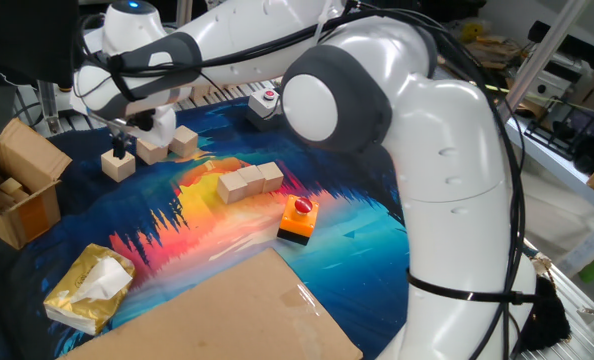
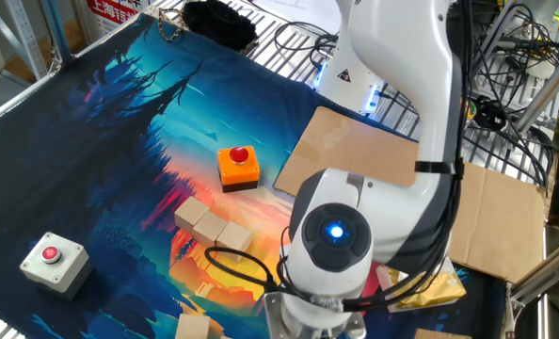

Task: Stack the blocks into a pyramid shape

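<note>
Six pale wooden blocks show in one fixed view. Three form a touching row [image 1: 249, 181] mid-mat. Two lie close together at the back left [image 1: 152, 152] [image 1: 184, 142]. One stands alone further left [image 1: 117, 164]. My gripper [image 1: 134, 143] hangs over the lone block. One dark finger [image 1: 125, 144] reaches down to the lone block's top, and the jaws are shut and empty. In the other fixed view the row [image 2: 211, 226] and one block at the bottom edge [image 2: 193, 328] show. The arm hides the gripper there.
An orange-and-black block with a red button [image 1: 298, 218] [image 2: 238, 165] sits near the row. A grey button box [image 1: 267, 100] [image 2: 51, 259] is at the mat's far side. A cardboard box [image 1: 17, 185], a yellow bag [image 1: 89, 288] and a cardboard sheet [image 1: 227, 310] lie around.
</note>
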